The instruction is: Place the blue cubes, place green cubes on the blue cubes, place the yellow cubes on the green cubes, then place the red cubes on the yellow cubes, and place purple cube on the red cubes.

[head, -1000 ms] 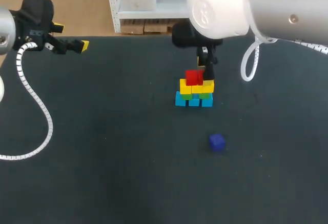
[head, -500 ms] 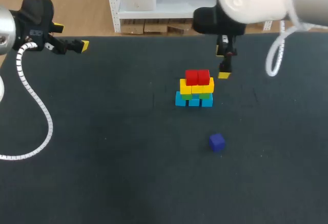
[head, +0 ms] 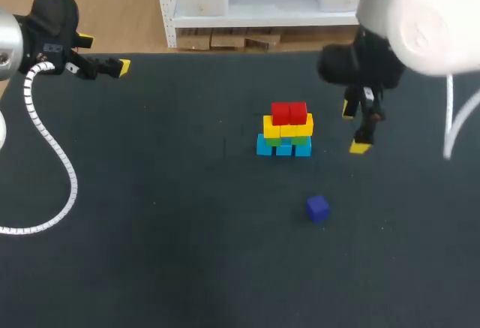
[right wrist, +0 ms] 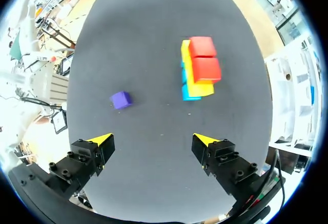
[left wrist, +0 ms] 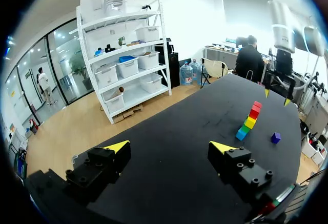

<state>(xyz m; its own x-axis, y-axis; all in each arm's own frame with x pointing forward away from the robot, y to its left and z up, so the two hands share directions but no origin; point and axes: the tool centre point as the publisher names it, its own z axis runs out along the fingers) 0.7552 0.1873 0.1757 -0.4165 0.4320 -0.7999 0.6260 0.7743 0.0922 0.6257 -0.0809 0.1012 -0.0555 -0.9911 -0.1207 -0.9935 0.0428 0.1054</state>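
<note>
The dark desk (head: pixel 150 253) carries a small stack of cubes at its middle. The right arm (head: pixel 420 20) enters from the far right, and the right pincer (head: pixel 355 127) hangs just right of the stack, its fingers spread with nothing between them. The left arm (head: pixel 15 43) sits at the far left corner. The left pincer (head: pixel 105 53) is likewise spread and empty, well apart from the cubes. In the stack, blue cubes (head: pixel 283 147) form the base, green cubes (head: pixel 300 139) rest on them, largely covered, yellow cubes (head: pixel 288 127) lie above, and two red cubes (head: pixel 289 112) sit side by side on top. The purple cube (head: pixel 317 208) lies alone on the desk, nearer than the stack and slightly right of it, touched by neither pincer.
</note>
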